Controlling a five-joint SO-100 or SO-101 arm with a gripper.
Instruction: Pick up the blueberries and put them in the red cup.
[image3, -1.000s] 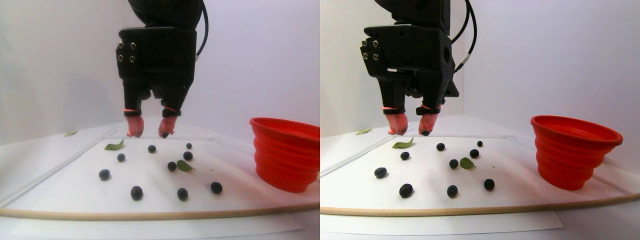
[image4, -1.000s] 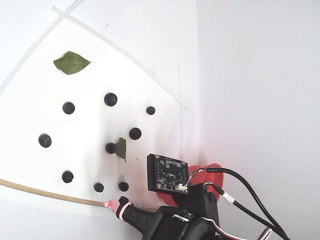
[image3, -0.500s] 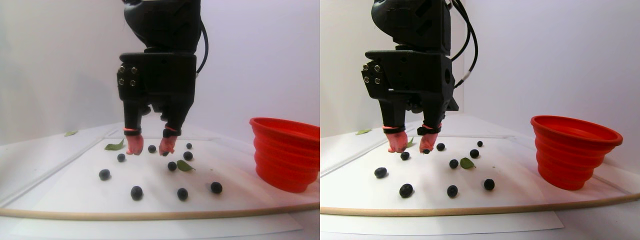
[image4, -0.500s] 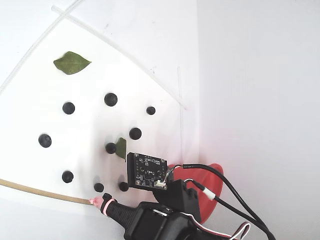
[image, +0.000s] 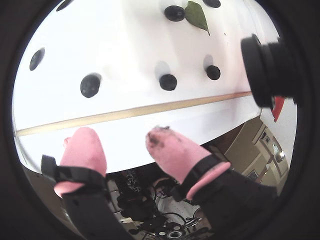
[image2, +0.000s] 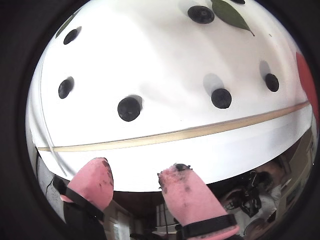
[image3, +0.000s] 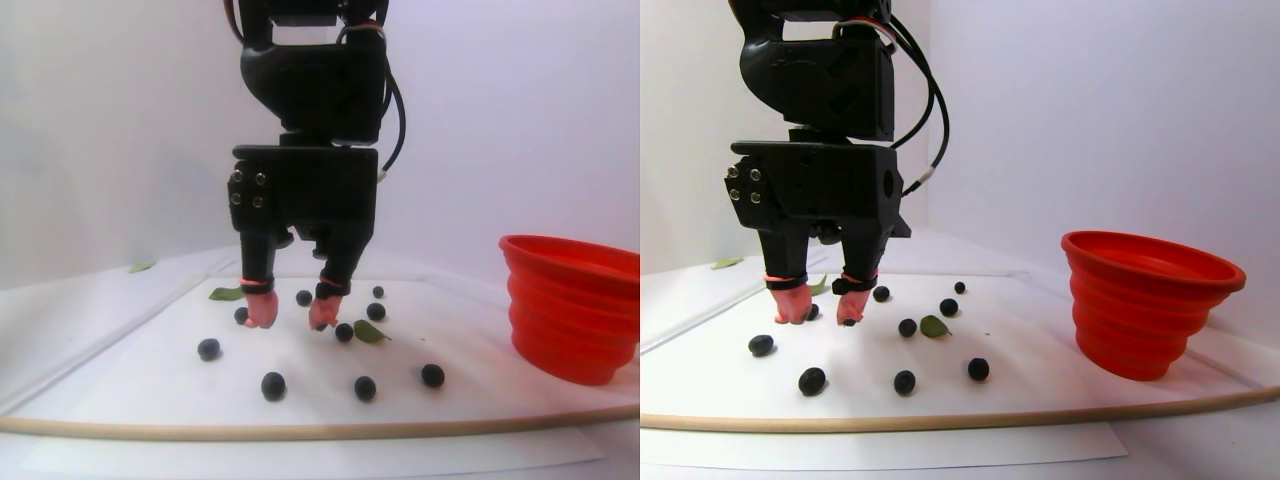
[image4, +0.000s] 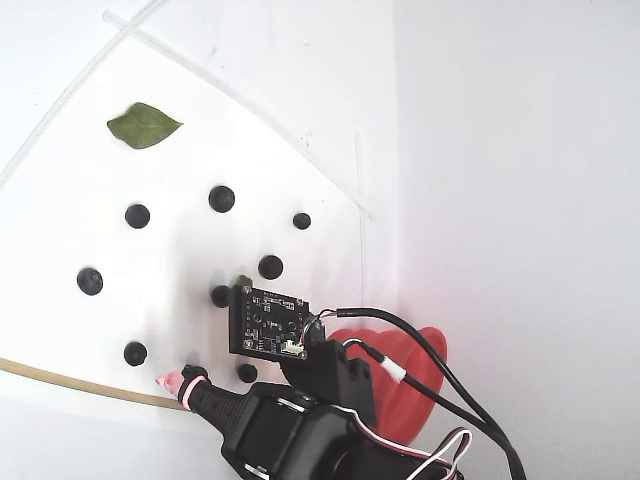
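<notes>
Stereo pair view shows the black arm reaching straight down over the white desk (image3: 140, 390), its pincer (image3: 292, 312) low among the blueberries (image3: 273, 385) with the two pink tips apart and nothing between them — the same gap shows in both wrist views, where the pink fingertips (image2: 186, 192) carry dark smudges. Berries lie scattered around the pincer, mostly from its 3 to 7 o'clock, one sitting just beside the right-hand tip. A green leaf (image3: 369, 332) rests near that berry. The red cup (image3: 572, 305) stands upright at about 3 o'clock, well apart from the pincer. A pale wooden strip (image3: 300, 430) edges the desk's near side.
</notes>
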